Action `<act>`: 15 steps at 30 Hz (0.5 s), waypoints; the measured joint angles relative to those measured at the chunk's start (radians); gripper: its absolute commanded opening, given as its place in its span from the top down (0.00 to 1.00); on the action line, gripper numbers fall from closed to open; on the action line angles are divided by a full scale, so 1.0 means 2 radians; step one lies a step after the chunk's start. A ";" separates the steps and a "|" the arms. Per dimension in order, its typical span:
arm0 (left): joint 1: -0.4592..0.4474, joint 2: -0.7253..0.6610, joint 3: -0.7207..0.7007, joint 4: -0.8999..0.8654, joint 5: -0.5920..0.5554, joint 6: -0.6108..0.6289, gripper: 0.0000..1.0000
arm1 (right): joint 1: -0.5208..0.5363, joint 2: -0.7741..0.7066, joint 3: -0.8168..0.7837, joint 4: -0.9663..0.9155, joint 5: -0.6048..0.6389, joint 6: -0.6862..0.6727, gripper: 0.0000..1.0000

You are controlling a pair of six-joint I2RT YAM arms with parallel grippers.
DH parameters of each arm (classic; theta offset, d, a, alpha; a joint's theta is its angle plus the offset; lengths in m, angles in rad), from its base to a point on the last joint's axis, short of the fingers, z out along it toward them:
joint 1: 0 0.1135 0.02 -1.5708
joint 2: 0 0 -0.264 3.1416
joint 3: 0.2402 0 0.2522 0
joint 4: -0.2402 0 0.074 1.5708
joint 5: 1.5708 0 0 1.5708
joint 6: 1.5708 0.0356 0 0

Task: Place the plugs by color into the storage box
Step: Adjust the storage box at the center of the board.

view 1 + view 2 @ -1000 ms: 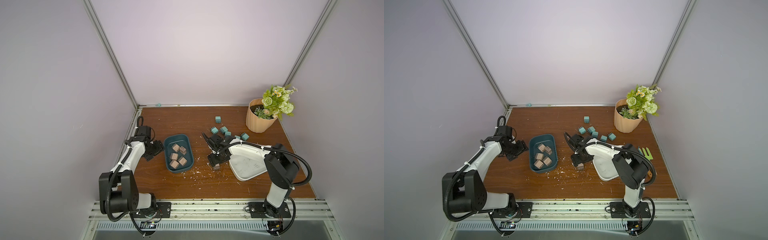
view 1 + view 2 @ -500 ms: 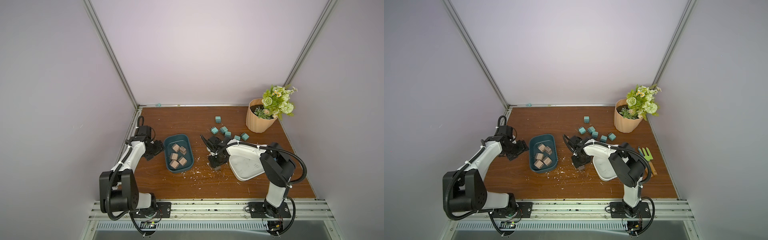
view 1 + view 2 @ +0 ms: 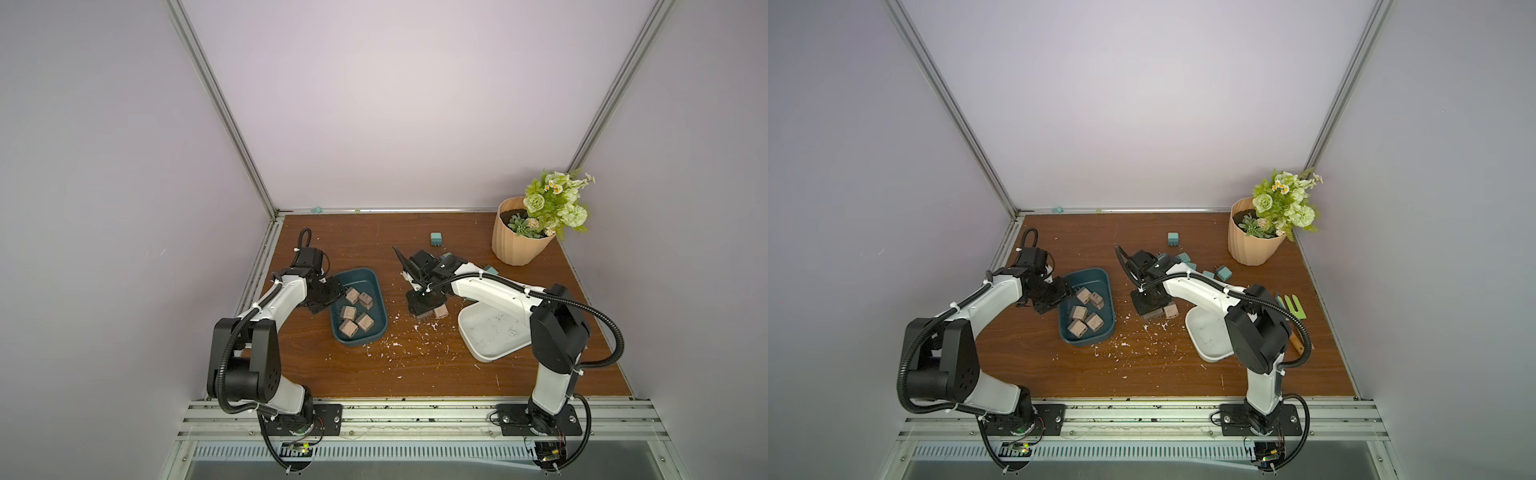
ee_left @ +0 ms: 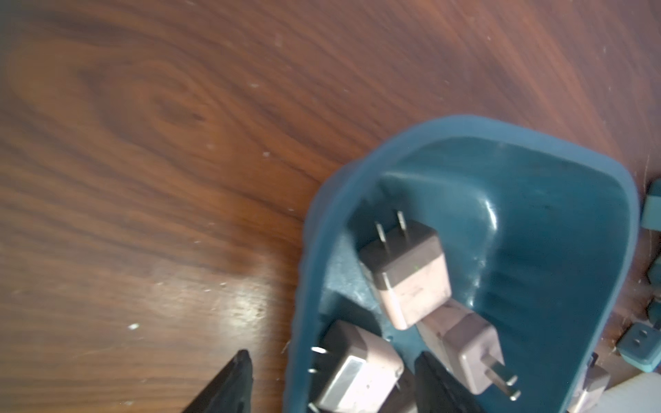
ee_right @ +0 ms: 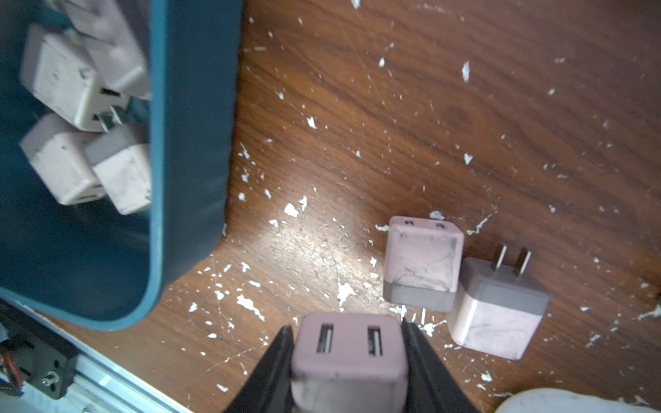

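In both top views my right gripper (image 3: 424, 311) is hanging low over the table (image 3: 374, 374), between the blue box (image 3: 356, 272) and the white tray (image 3: 490, 345). My left gripper (image 3: 331, 296) is sitting at the box's side. Five pink plugs (image 3: 348, 329) are lying in the box, and teal plugs (image 3: 1173, 238) are waiting loose farther back.

In the left wrist view, the left jaws are standing apart astride the box wall, holding nothing that I can see.

In the right wrist view, the right jaws are pinching a pink plug (image 5: 348, 361) flat on both sides. It is a scuffed cube with rounded edges, its two slots facing the camera. Two other plugs (image 5: 424, 264) are lying just beside it, touching each other, among white scraps (image 5: 291, 210). I am planning a straight lift clear of those two, then a low release over the box's bare end.
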 measured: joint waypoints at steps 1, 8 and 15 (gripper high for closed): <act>-0.008 0.006 0.002 0.003 0.002 0.000 0.26 | 0.000 0.002 0.012 -0.004 0.000 0.000 0.55; -0.033 0.033 0.024 0.009 0.003 -0.002 0.27 | 0.015 0.050 0.120 -0.025 -0.016 -0.007 0.55; -0.029 0.030 0.048 -0.003 -0.009 0.001 0.26 | 0.057 0.149 0.254 -0.047 -0.033 -0.024 0.55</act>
